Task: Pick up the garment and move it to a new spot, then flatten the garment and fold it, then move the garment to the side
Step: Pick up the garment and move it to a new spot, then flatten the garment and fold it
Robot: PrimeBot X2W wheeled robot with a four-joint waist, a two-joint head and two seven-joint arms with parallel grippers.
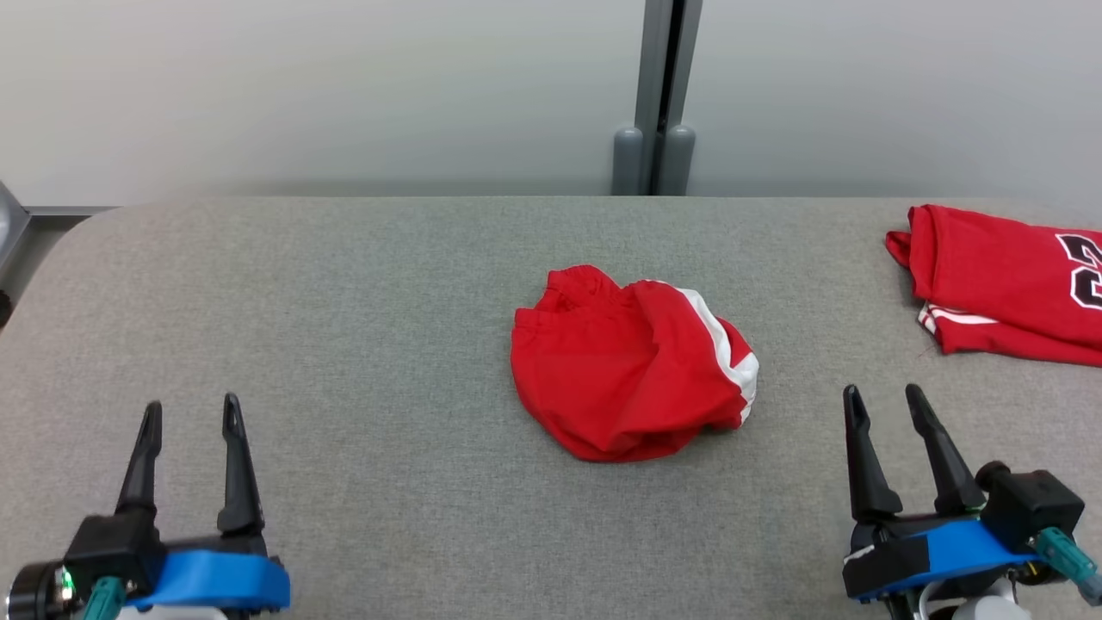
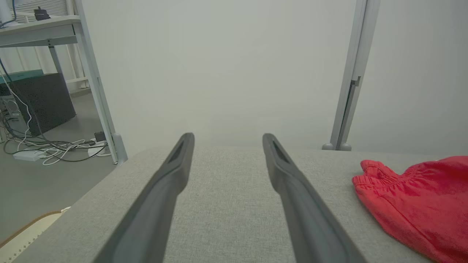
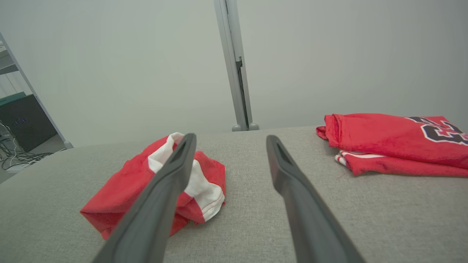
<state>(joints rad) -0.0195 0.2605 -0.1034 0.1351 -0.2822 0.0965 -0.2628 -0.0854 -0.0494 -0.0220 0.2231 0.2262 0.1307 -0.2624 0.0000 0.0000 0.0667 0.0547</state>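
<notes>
A crumpled red garment (image 1: 633,362) with a white side stripe and an elastic waistband lies bunched in the middle of the grey table (image 1: 387,284). It also shows at the right of the left wrist view as red cloth (image 2: 420,204), and at the lower left of the right wrist view (image 3: 124,193). My left gripper (image 1: 191,415) hovers open near the table's front left, well apart from the garment, nothing between its fingers (image 2: 172,171). At the front right my right gripper (image 1: 882,400) is open too, just right of the garment, and empty.
A folded red jersey (image 1: 1007,284) with black-and-white lettering lies at the table's far right, seen too in the right wrist view (image 3: 395,142). A grey post (image 1: 659,103) stands behind the table against a pale wall. Off the left edge are a shelf frame (image 2: 91,73) and floor cables (image 2: 47,149).
</notes>
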